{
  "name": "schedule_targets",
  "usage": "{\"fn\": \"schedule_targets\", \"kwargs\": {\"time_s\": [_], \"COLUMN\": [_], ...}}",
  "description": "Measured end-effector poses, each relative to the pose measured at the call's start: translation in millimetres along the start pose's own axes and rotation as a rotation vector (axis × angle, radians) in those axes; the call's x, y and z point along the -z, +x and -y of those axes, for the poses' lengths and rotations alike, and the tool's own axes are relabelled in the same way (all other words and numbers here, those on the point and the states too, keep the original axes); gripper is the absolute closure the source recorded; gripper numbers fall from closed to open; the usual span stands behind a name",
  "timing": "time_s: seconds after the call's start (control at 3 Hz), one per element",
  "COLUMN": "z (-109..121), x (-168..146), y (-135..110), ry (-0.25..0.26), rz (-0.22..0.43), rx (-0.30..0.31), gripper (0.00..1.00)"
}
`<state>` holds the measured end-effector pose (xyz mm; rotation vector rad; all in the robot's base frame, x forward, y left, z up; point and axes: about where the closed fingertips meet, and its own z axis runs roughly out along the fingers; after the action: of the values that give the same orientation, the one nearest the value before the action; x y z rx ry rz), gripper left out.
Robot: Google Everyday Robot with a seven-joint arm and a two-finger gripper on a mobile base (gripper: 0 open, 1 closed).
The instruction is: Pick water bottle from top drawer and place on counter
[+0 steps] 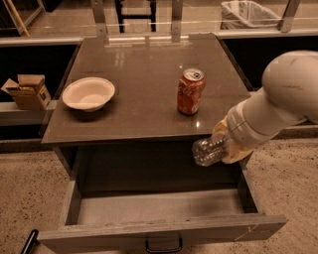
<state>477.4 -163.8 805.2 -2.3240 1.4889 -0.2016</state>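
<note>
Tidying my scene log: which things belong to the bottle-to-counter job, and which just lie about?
Job: water bottle, held by the gripper above the open top drawer; counter.
Lying about: soda can and bowl on the counter; cardboard box.

Office or lab test space by the look of it, speckled hard floor, plain grey cabinet with glossy counter, mesh waste bin and metal posts behind, cardboard box on a low ledge, robot gripper off the counter's front right corner, fingers clamped on the water bottle.
</note>
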Motion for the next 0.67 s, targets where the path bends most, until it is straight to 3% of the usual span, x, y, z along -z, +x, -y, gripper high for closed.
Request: {"fn": "schedule_targets", "kwargs": {"time_s": [0.33,0.67], "z": [15.5,50.3], "x": [38.3,73.5], "y": [13.6,9.2], "ry": [0.045,0.101], "rz": [-0.049,-0.174], "rx": [0.044,0.184], "gripper": [1.00,1.00]}}
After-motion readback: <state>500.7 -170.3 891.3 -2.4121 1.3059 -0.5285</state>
